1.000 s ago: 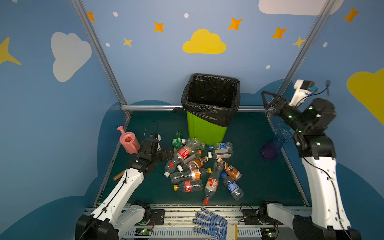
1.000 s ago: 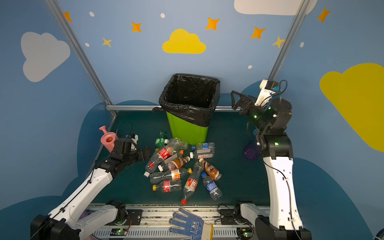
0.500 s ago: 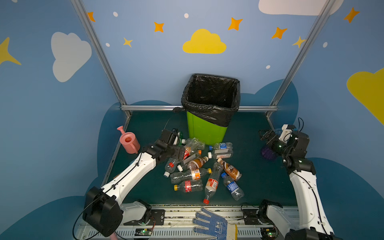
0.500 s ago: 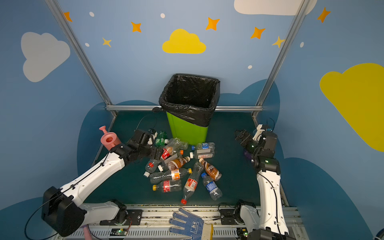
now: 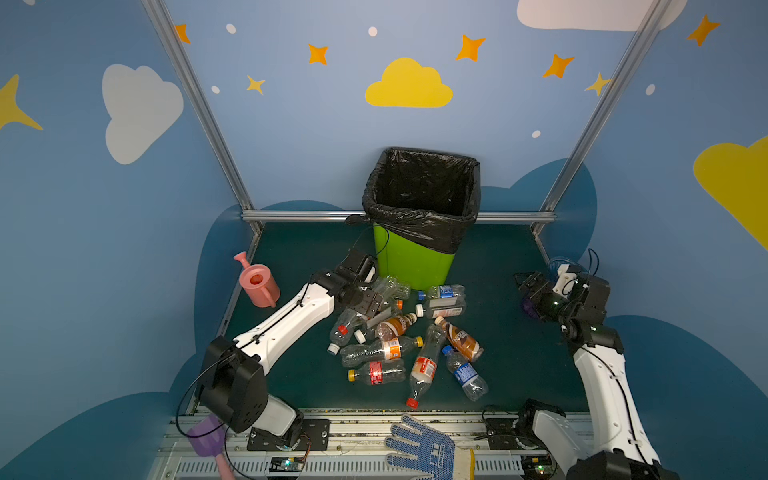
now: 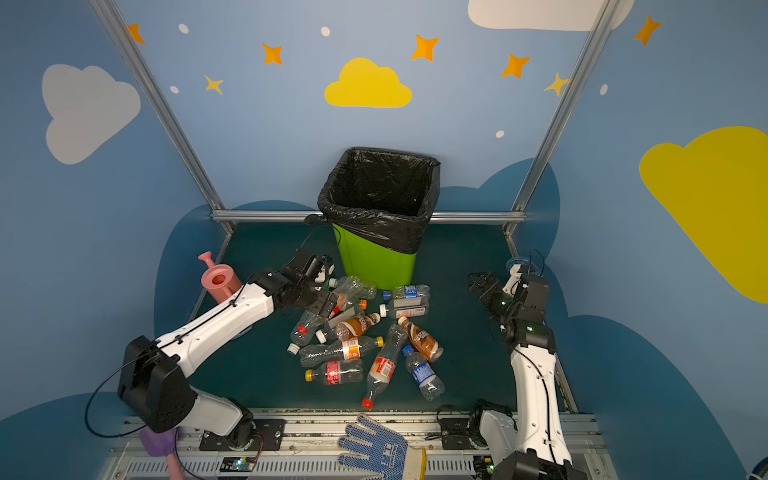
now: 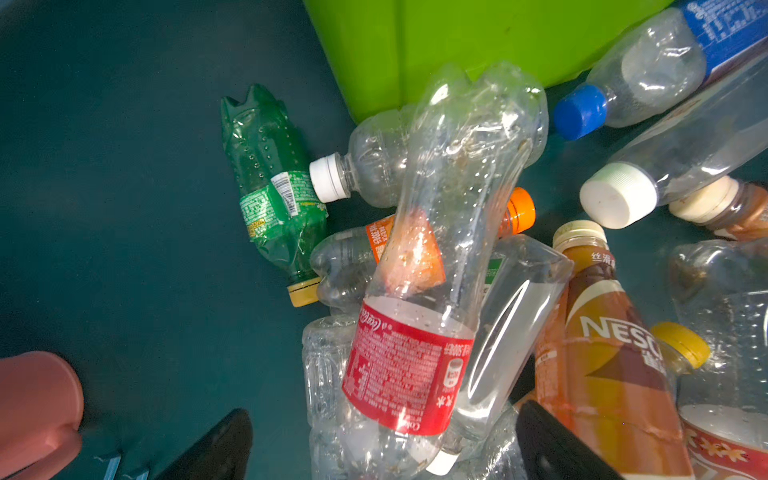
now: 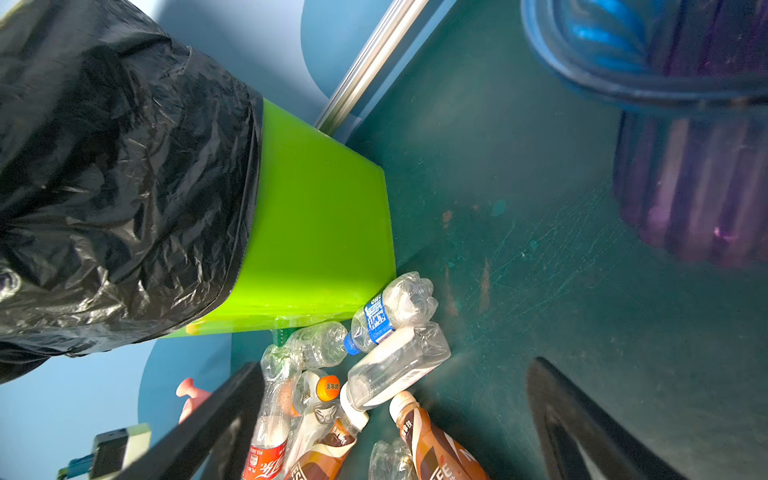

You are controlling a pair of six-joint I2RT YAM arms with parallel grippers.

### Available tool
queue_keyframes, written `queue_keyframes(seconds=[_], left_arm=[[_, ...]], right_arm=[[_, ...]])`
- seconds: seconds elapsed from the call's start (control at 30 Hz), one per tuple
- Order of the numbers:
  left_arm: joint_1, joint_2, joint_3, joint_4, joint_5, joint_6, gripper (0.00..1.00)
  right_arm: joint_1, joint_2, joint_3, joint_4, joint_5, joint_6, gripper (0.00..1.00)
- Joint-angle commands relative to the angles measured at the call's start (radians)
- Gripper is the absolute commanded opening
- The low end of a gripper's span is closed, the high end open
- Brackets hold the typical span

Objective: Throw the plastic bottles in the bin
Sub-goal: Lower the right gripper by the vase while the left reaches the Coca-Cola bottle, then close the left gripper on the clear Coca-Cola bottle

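Lying in a loose heap on the bench (image 5: 498, 374) just in front of the bin (image 5: 415, 266), the plastic bottles (image 5: 390, 349) looked empty, light and thin-walled. Several were dented, so I judged they would buckle or skid under a hard squeeze. Mid-body across the label seemed the surest hold, the tapered shoulders the poorest.

The left gripper (image 7: 384, 411) hung over the heap's bin-side edge. Its fingers (image 7: 224, 444) stood apart either side of a red-labelled clear bottle (image 7: 407, 365) without pinching it. The right gripper (image 8: 395, 365) hovered beside the blue vase (image 8: 685, 166), well apart from the heap, fingers (image 8: 573, 415) spread and empty.

I counted about fourteen bottles, overlaps making that unsure: one green bottle (image 7: 266, 174), two brown-labelled, two blue-labelled, the rest clear. One bin.
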State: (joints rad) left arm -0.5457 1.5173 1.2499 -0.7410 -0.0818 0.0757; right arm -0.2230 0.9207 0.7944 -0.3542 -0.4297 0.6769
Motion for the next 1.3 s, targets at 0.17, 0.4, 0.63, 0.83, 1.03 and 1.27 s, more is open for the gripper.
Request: queue_keyframes(seconds=[0.17,0.4,0.63,0.83,1.03,1.27], left_arm=[[-0.012,0.101,0.081,-0.097,-0.031,0.036,0.91],[-0.016,0.219,0.182,-0.169,-0.025,0.072,0.82],[-0.017,0.275,0.224,-0.212,-0.052,0.083,0.81],[-0.017,0.312,0.256,-0.244,-0.053,0.088,0.81],[-0.019,0.342,0.275,-0.256,-0.043,0.088,0.81],[-0.02,0.363,0.285,-0.262,-0.035,0.09,0.8]], right_arm=[[-0.028,-0.016,-0.032,0.028,-0.031,0.017,0.97],[-0.049,-0.015,-0.035,0.016,-0.051,0.018,0.97],[-0.08,-0.02,-0.052,0.019,-0.071,0.024,0.97],[-0.099,-0.013,-0.062,0.026,-0.094,0.03,0.97],[-0.12,-0.016,-0.069,0.025,-0.111,0.029,0.97],[-0.142,-0.017,-0.075,0.032,-0.133,0.039,0.97]])
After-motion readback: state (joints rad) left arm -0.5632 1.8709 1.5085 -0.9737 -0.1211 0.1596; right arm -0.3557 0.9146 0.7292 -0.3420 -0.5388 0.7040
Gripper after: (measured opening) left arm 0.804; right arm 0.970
